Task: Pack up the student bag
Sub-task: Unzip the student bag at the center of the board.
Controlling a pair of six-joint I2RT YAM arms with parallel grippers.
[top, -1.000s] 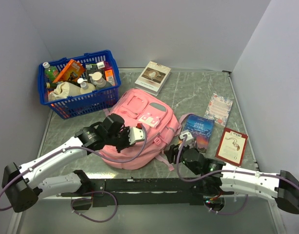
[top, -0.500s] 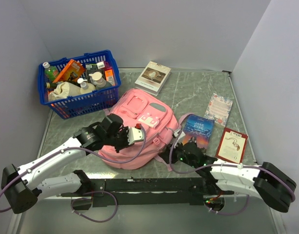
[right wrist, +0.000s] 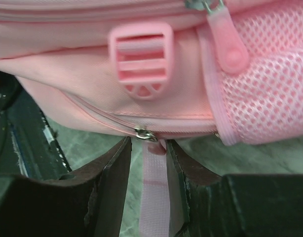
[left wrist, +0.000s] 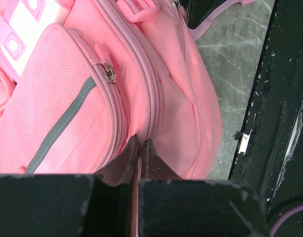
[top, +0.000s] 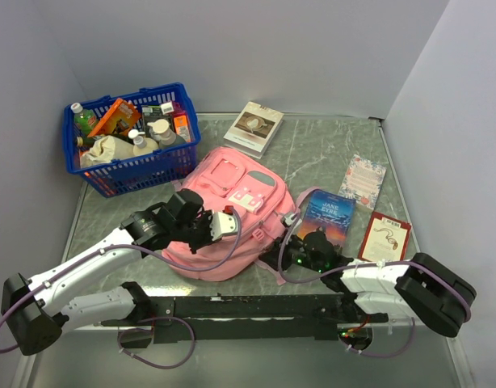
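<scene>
Right arm: it has swung in toward the student bag (top: pixel 260 212) since a second ago. The right gripper (top: pixel 282 259) was over the blue book (top: pixel 329 217). Now it is at the bag's near right edge, and most of the book shows.
Left arm: it has hardly moved. The left gripper (left wrist: pixel 140 141) has its fingers pressed tight together at the long zip seam. A thin pink strip shows between them, so it seems to pinch a bit of the bag's cloth.
Bag: it lies flat in the middle of the table (top: pixel 313 153), front side up, between the blue basket (top: pixel 131 158) and the arms. The zips I can see look closed.
Zip ribbon: the right gripper's fingers (right wrist: pixel 117 168) stand one on each side of the pink zip ribbon (right wrist: pixel 154 197), just under the little metal zip slider (right wrist: pixel 145 134). They are partly closed, but a gap shows on one side, so the ribbon is not squeezed yet.
Step, I think: grab the ribbon and pull the zip open so things can go in.
What could go wrong: the ribbon is thin and floppy, so it could slip out if the fingers pull too soon. The left pinch is small, so a hard tug could yank the cloth free. Then the whole bag would slide, maybe into the blue book, and the zip would stay shut.
</scene>
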